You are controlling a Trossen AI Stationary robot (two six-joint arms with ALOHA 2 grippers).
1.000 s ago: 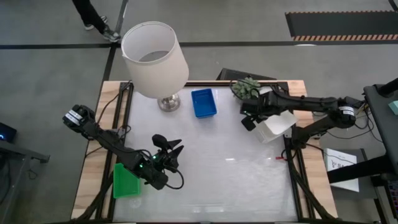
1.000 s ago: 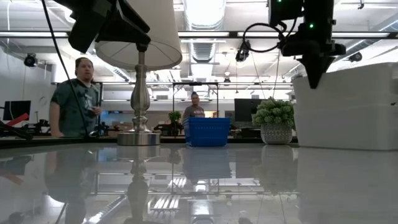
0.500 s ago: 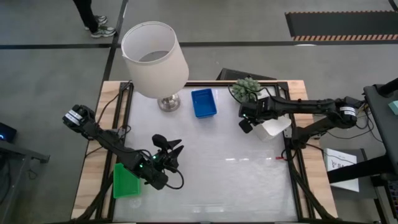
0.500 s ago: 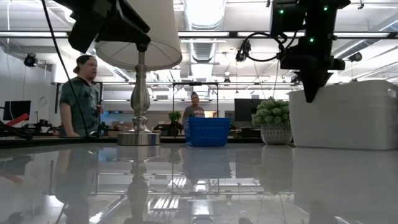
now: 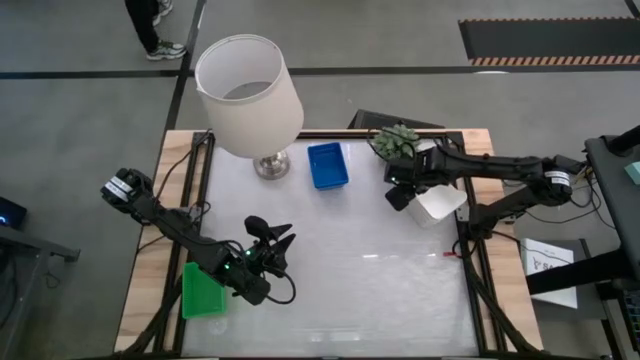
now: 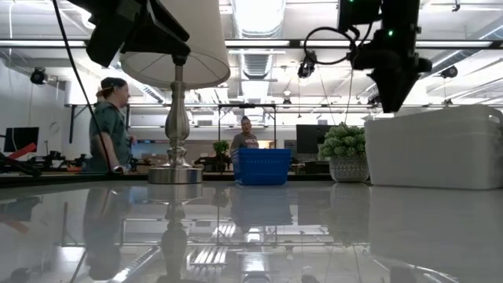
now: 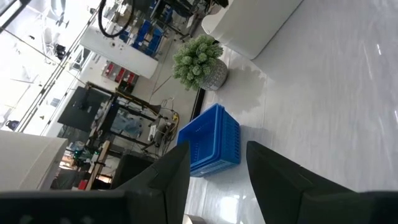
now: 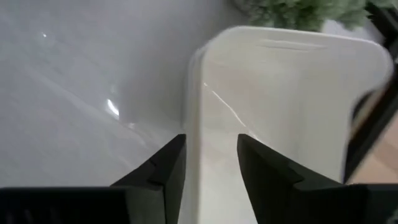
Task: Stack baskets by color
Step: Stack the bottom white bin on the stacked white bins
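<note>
A white basket [image 5: 441, 203] [image 6: 436, 149] rests flat on its bottom at the table's right edge, beside the potted plant [image 5: 395, 140]. My right gripper [image 5: 403, 192] [image 6: 391, 99] points down and stands open just above the basket's left rim [image 8: 194, 118], one finger to either side of it. A blue basket [image 5: 328, 165] [image 7: 211, 146] sits at the far middle, by the lamp's foot. A green basket [image 5: 203, 290] lies at the near left corner. My left gripper [image 5: 273, 239] [image 7: 214, 186] hovers open next to the green basket, nothing between its fingers.
A tall lamp with a white shade [image 5: 248, 92] stands at the far left. The plant [image 6: 348, 153] stands at the far right. The glossy middle and near part of the table [image 5: 370, 270] are bare. People stand in the room beyond the table [image 6: 110, 126].
My right gripper has lowered the white basket, which was tilted and raised, until it lies flat on the table at the right edge. The gripper has then opened, let go and risen a little above the rim. The left arm has kept still.
</note>
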